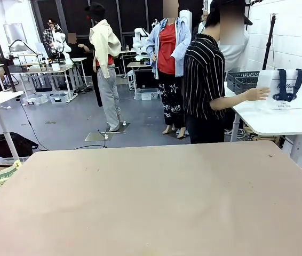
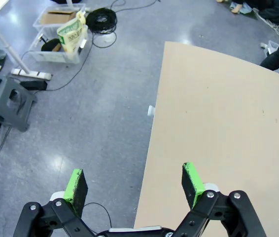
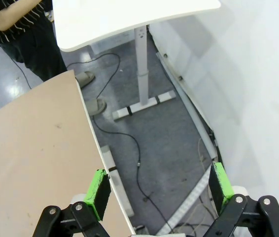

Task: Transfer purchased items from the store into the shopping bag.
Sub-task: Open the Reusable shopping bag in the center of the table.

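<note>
My left gripper (image 2: 133, 182) hangs with its green pads wide apart and nothing between them. It straddles the edge of the tan table (image 2: 218, 123) — one pad over the board, the other over grey floor. On that floor lie a grey step stool (image 2: 11, 101), a clear bin (image 2: 55, 49) holding a green-and-white packet, and a coil of black cable (image 2: 100, 19).

My right gripper (image 3: 159, 183) is likewise spread and holds nothing. It sits just past the table's other edge, above a black floor cable (image 3: 129, 143) and close to a white wall (image 3: 258, 74). The post of a white side table (image 3: 134, 19) rises beyond it.

Farther off, on that side table, the shopping bag (image 1: 287, 88) stands upright, well apart from both my grippers. A dark plastic basket sits just beside it. A person in a striped shirt (image 1: 203, 80) stands between my table and theirs, one hand (image 1: 257, 94) at the bag's side — whether it grips, I cannot tell.
</note>
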You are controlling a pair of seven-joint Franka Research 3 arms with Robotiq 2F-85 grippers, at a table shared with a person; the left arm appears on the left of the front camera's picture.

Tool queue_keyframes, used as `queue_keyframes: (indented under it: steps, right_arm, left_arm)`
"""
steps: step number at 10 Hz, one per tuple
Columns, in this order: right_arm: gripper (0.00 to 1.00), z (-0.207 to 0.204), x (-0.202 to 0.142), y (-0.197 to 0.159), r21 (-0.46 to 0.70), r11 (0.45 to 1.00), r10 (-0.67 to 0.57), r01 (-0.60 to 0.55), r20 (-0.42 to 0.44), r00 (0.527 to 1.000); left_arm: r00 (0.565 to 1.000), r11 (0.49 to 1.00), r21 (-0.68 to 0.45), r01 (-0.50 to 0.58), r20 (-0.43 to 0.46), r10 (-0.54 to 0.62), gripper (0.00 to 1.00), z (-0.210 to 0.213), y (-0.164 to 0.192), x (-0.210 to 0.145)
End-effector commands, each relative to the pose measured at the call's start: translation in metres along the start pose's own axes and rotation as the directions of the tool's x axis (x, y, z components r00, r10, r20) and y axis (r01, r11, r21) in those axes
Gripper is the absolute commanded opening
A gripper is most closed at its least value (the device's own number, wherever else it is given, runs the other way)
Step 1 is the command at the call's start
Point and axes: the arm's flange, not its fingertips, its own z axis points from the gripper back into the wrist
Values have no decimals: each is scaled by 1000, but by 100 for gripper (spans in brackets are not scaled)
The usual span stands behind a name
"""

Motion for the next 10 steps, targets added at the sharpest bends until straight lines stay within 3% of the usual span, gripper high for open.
queue_keyframes:
  steps: [1, 10]
  right_arm:
    - [100, 0, -1, 2, -5, 1000, 12, -12, -7, 1000]
    - [100, 0, -1, 2, -5, 1000, 12, -12, -7, 1000]
  left_arm:
    - [1000, 1000, 11, 16, -9, -16, 100, 0, 1, -2]
    - [1000, 1000, 11, 16, -9, -16, 100, 0, 1, -2]
